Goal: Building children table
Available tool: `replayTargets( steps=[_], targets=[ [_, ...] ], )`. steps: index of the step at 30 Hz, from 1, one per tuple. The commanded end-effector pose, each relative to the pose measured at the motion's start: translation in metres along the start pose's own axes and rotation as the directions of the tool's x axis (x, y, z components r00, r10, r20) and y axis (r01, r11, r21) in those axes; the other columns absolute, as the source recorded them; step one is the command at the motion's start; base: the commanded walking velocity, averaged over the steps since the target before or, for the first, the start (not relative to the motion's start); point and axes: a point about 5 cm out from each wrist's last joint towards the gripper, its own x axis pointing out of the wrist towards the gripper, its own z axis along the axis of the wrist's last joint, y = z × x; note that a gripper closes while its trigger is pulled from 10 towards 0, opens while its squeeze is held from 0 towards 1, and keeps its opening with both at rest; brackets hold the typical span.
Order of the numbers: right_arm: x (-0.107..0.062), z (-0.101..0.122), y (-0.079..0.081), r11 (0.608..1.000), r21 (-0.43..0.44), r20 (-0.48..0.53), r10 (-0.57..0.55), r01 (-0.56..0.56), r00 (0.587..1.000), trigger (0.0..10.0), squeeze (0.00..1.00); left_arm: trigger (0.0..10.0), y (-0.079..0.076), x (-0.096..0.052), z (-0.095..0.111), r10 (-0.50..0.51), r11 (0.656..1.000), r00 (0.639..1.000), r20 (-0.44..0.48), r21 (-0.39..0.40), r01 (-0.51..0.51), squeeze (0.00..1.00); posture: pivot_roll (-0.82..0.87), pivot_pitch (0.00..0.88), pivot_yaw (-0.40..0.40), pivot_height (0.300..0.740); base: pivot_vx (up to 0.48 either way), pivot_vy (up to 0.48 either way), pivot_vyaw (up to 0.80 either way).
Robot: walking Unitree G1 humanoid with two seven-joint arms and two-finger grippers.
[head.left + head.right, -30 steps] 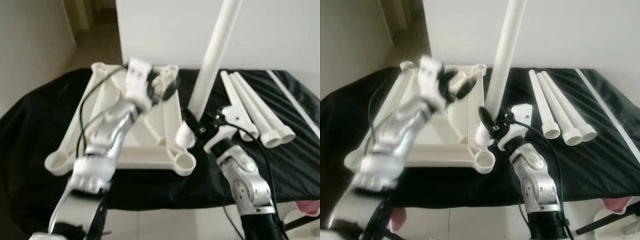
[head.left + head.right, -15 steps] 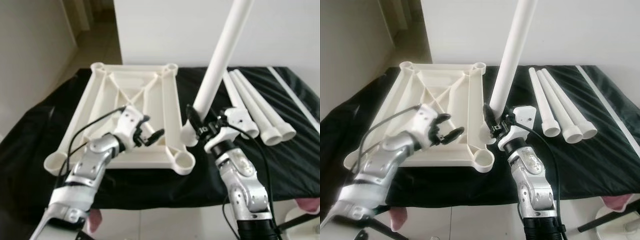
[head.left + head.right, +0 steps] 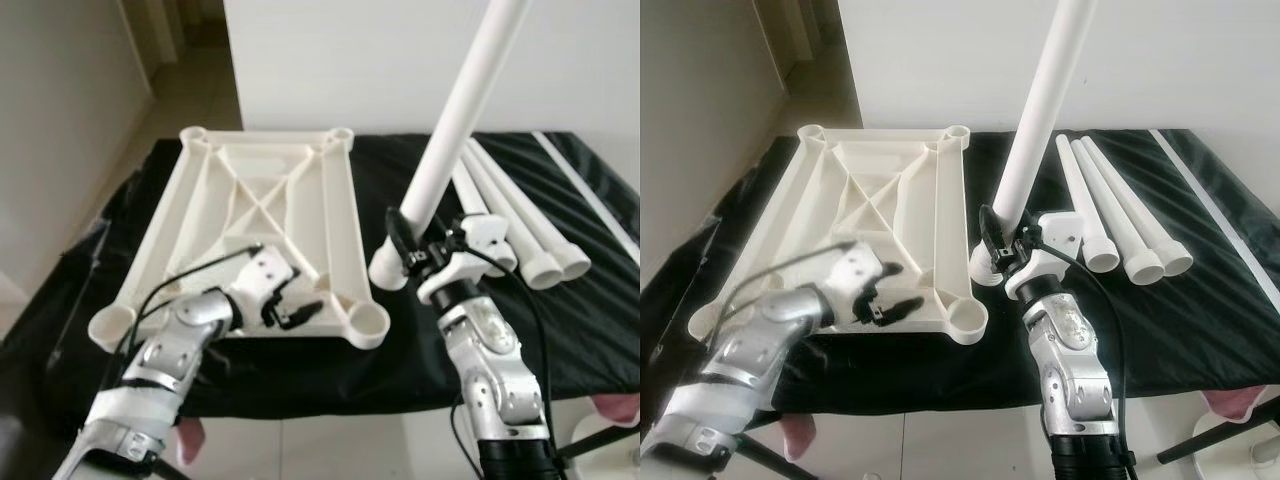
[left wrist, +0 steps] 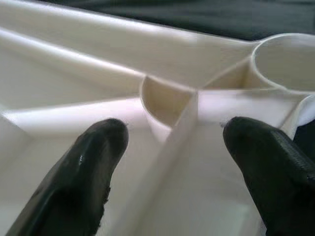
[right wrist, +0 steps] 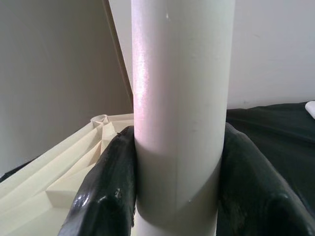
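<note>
Right end effector (image 3: 992, 243) grips a leg (image 3: 1040, 120) upright; left end effector (image 3: 290, 305), open, over tabletop (image 3: 250, 215) on black cloth (image 3: 560, 330); white wall (image 3: 350, 60) at 12 o'clock.

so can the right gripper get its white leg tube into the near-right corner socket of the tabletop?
Probably yes: right gripper holds the white leg tube beside the open corner socket; left gripper sits clear.

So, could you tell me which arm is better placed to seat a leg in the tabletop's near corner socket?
Right. The right gripper is shut on the upright leg, beside the socket; the left gripper is open over the tabletop.
</note>
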Motion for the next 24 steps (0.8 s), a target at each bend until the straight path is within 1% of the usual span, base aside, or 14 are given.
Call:
replayTargets(
  steps=[1, 3, 5, 6, 9, 10, 12, 13, 15, 16, 17, 18, 22, 24],
  targets=[
    [0.001, 0.004, 0.001, 1.000, -0.004, 0.029, -0.002, 0.002, 1.000, 10.0, 0.00, 10.0, 0.000, 0.009, -0.013, 0.134, 0.990, 0.986, -0.099, 0.043, -0.131, 0.00, 0.05, 0.000, 0.021, 0.740, 0.000, 0.000, 0.00],
    [0.002, 0.004, 0.001, 1.000, -0.003, 0.032, -0.005, 0.005, 0.999, 10.0, 0.00, 10.0, -0.003, 0.016, -0.011, 0.123, 0.991, 0.986, -0.113, 0.071, -0.116, 0.00, 0.05, 0.000, 0.023, 0.740, 0.000, 0.000, 0.00],
    [0.002, 0.004, 0.001, 1.000, -0.001, 0.035, -0.008, 0.008, 0.999, 10.0, 0.00, 10.0, -0.007, 0.024, -0.006, 0.113, 0.991, 0.989, -0.096, 0.086, -0.105, 0.00, 0.05, 0.000, 0.023, 0.740, 0.000, 0.000, 0.00],
    [0.002, 0.004, 0.001, 1.000, -0.001, 0.035, -0.008, 0.008, 0.999, 10.0, 0.00, 10.0, -0.007, 0.024, -0.006, 0.113, 0.991, 0.989, -0.096, 0.086, -0.105, 0.00, 0.05, 0.000, 0.023, 0.740, 0.000, 0.000, 0.00],
    [0.003, 0.004, 0.000, 1.000, 0.001, 0.035, -0.012, 0.012, 0.999, 10.0, 0.00, 10.0, -0.011, 0.037, 0.005, 0.111, 0.993, 0.993, -0.042, 0.033, -0.110, 0.00, 0.05, 0.000, 0.023, 0.740, 0.000, 0.000, 0.00],
    [0.003, 0.004, 0.000, 1.000, 0.001, 0.035, -0.012, 0.012, 0.999, 10.0, 0.00, 10.0, -0.011, 0.037, 0.005, 0.111, 0.993, 0.993, -0.042, 0.033, -0.110, 0.00, 0.05, 0.000, 0.023, 0.740, 0.000, 0.000, 0.00],
    [0.004, 0.003, -0.001, 1.000, 0.005, 0.037, -0.016, 0.016, 0.999, 10.0, 0.00, 10.0, -0.016, 0.047, 0.013, 0.097, 0.995, 0.995, -0.013, 0.021, -0.097, 0.00, 0.05, 0.000, 0.025, 0.740, 0.000, 0.000, 0.00],
    [0.004, 0.003, -0.001, 1.000, 0.005, 0.037, -0.016, 0.016, 0.999, 10.0, 0.00, 10.0, -0.016, 0.047, 0.013, 0.097, 0.995, 0.995, -0.013, 0.021, -0.097, 0.00, 0.05, 0.000, 0.025, 0.740, 0.000, 0.000, 0.00],
    [0.004, 0.003, -0.002, 1.000, 0.003, 0.040, -0.022, 0.022, 0.999, 10.0, 0.00, 10.0, -0.022, 0.059, 0.021, 0.094, 0.995, 0.995, 0.013, 0.028, -0.094, 0.00, 0.05, 0.000, 0.028, 0.740, 0.000, 0.000, 0.00],
    [0.004, 0.003, -0.002, 1.000, 0.003, 0.040, -0.022, 0.022, 0.999, 10.0, 0.00, 10.0, -0.022, 0.059, 0.021, 0.094, 0.995, 0.995, 0.013, 0.028, -0.094, 0.00, 0.05, 0.000, 0.028, 0.740, 0.000, 0.000, 0.00],
    [0.004, 0.003, -0.003, 1.000, 0.004, 0.042, -0.029, 0.029, 0.999, 10.0, 0.00, 10.0, -0.026, 0.069, 0.030, 0.098, 0.995, 0.994, 0.038, 0.020, -0.099, 0.00, 0.05, 0.000, 0.028, 0.740, 0.000, 0.000, 0.00],
    [0.004, 0.003, -0.004, 0.999, 0.000, 0.042, -0.033, 0.033, 0.999, 10.0, 0.00, 10.0, -0.027, 0.072, 0.034, 0.102, 0.995, 0.994, 0.049, 0.015, -0.103, 0.00, 0.05, 0.000, 0.028, 0.740, 0.000, 0.000, 0.00],
    [0.003, 0.003, -0.005, 0.999, -0.003, 0.045, -0.043, 0.044, 0.998, 10.0, 0.00, 10.0, -0.026, 0.075, 0.039, 0.122, 0.993, 0.990, 0.071, -0.008, -0.122, 0.00, 0.04, 0.000, 0.027, 0.740, 0.000, 0.000, 0.00],
    [0.003, 0.004, -0.007, 0.999, -0.009, 0.050, -0.051, 0.051, 0.997, 10.0, 0.00, 10.0, -0.023, 0.076, 0.043, 0.153, 0.988, 0.984, 0.088, -0.012, -0.153, 0.00, 0.04, 0.000, 0.028, 0.740, 0.000, 0.000, 0.00]
  ],
)
